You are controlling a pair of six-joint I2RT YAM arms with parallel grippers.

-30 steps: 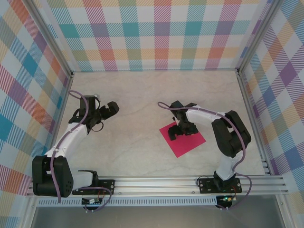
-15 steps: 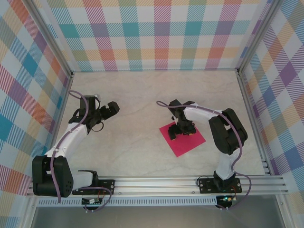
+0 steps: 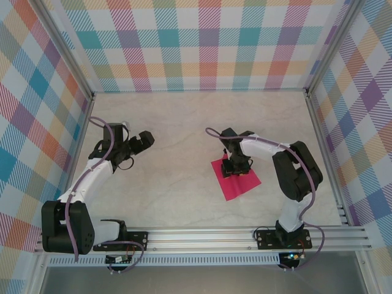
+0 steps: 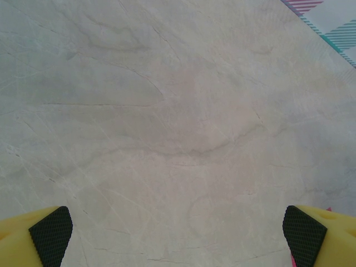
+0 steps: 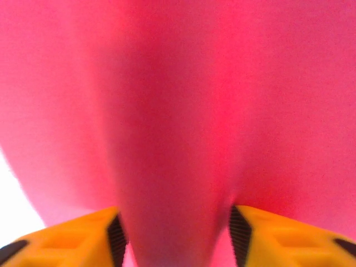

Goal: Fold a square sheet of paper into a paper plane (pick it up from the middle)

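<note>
Middle pick-up step: right end effector (image 5: 175,236) pinches a raised ridge of the square sheet of paper (image 3: 242,185); left end effector (image 4: 178,236) gapes idle; next probably needs a gentle lift.

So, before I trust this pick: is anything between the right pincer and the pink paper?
Nothing visible. The right pincer is on the square sheet of paper, a ridge of it bulging between the pads.

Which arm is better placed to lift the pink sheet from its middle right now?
Right. The right gripper is down on the square sheet of paper, pinching a raised ridge of it between its fingers. The left gripper hangs open over bare table, well away from the sheet.
</note>
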